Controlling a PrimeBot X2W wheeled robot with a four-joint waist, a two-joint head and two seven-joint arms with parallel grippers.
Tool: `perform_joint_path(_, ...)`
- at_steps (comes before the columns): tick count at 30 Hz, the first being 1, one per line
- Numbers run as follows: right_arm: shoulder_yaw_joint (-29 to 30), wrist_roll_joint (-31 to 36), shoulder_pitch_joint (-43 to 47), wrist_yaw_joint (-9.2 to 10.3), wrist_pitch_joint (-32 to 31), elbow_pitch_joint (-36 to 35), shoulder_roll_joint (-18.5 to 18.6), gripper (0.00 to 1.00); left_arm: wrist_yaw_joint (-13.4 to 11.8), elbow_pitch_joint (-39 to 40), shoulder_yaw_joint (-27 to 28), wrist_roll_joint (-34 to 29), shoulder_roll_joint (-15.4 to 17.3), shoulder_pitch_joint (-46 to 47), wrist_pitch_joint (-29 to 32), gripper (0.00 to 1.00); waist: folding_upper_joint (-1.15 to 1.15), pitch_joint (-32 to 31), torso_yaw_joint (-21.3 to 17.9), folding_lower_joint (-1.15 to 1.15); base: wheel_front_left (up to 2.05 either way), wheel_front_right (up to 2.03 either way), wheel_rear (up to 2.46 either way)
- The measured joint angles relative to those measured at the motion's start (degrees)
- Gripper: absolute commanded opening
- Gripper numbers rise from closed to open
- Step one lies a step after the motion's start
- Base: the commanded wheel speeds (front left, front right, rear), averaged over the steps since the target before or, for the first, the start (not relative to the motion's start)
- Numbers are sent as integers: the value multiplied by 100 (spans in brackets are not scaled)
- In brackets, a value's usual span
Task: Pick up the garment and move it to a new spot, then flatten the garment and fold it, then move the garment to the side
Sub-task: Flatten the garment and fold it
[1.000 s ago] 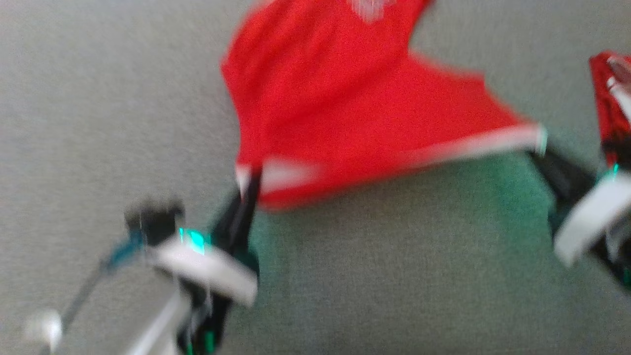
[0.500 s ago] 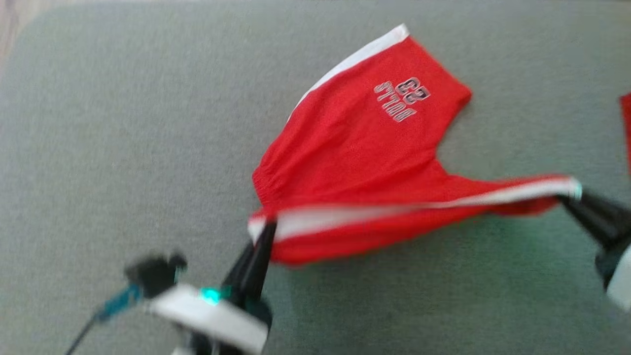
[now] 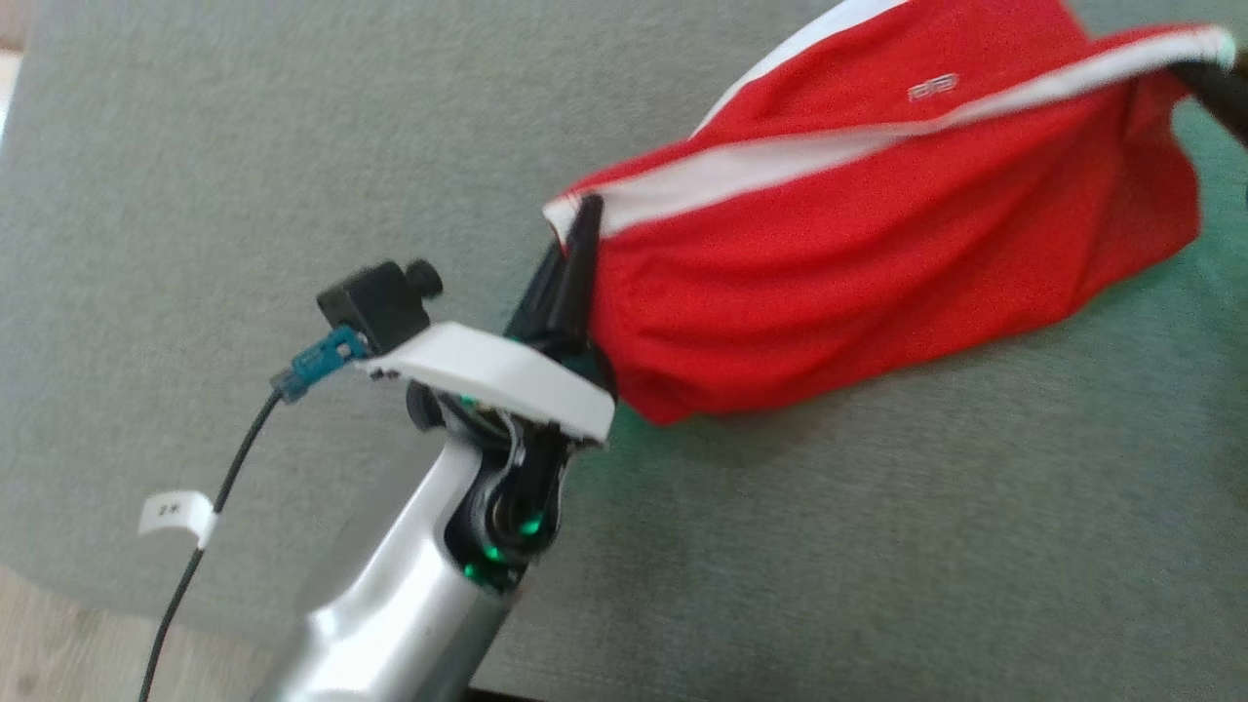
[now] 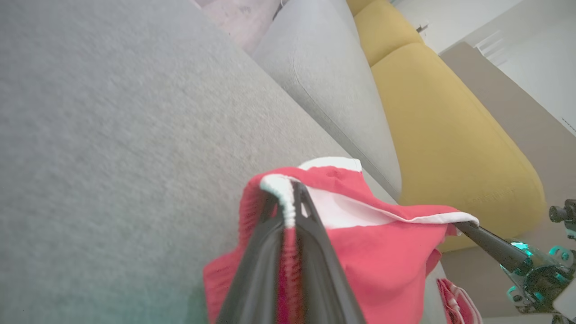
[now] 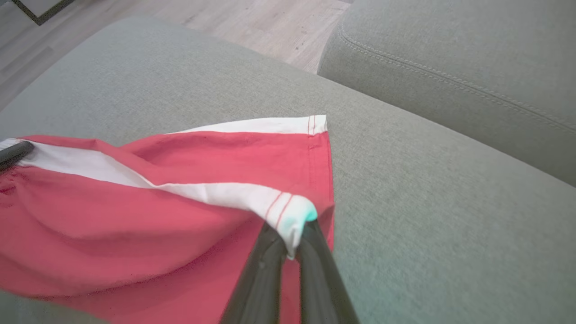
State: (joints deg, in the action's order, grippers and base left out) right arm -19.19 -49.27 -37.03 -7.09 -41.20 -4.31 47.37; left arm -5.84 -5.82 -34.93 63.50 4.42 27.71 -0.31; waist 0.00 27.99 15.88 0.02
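A black cable (image 3: 185,585) with a white label (image 3: 175,512) is seen at lower left of the head view, over the grey sofa cushion (image 3: 244,195). Centre-left, the left gripper (image 3: 582,219) is clamped on the white-striped waistband corner of the red shorts (image 3: 877,253). The shorts are held up in the upper right, with the fabric sagging toward the cushion. At the top right edge, the right gripper (image 3: 1204,70) is pinched on the striped hem corner. A yellow cushion (image 4: 450,135) is seen at right of the left wrist view.
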Motion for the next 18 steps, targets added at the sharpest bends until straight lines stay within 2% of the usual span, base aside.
perform_joint_path(9,-660,253,-1077,0,309,1081,-201,0,80,-699,-203,-114,-198,531,-719,0,0,317,349,-1,0,0,0)
perform_joint_path(18,-1092,289,-1536,0,721,1562,-212,0,49,-873,-527,98,-219,774,-999,0,0,409,416,-2,0,0,0)
